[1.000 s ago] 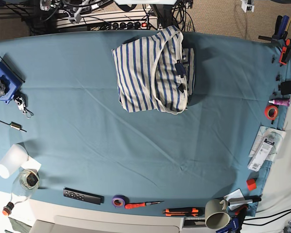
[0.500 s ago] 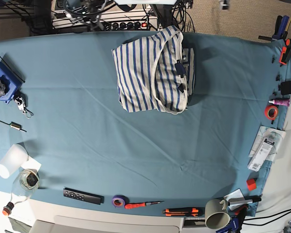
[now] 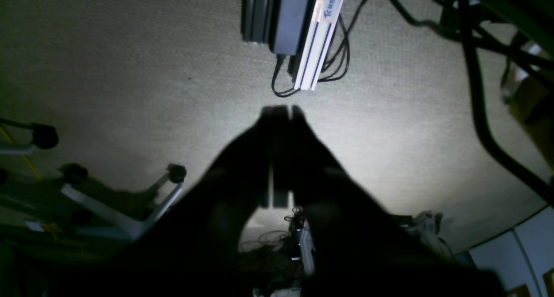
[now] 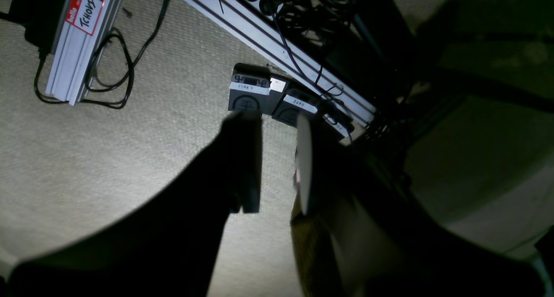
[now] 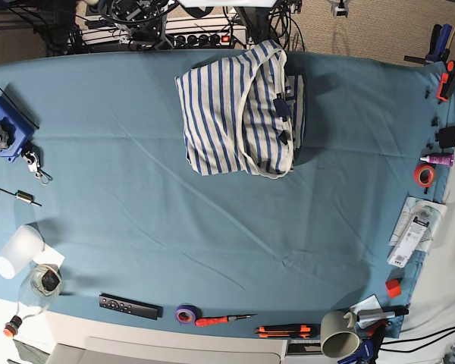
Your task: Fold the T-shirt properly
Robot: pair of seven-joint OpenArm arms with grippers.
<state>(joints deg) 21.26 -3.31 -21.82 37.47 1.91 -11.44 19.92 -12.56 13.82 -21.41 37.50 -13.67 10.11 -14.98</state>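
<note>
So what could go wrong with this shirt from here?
The T-shirt lies partly folded near the table's back edge, so a push that way might slide it off. A strip of striped cloth sticks out at one side under the top layer; the next fold could bunch it.

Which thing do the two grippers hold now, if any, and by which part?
Nothing is held: the left gripper is shut, the right gripper open.

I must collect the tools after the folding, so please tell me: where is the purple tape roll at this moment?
The purple tape roll is at the base view's bottom edge, between the black remote and the red screwdriver.
</note>
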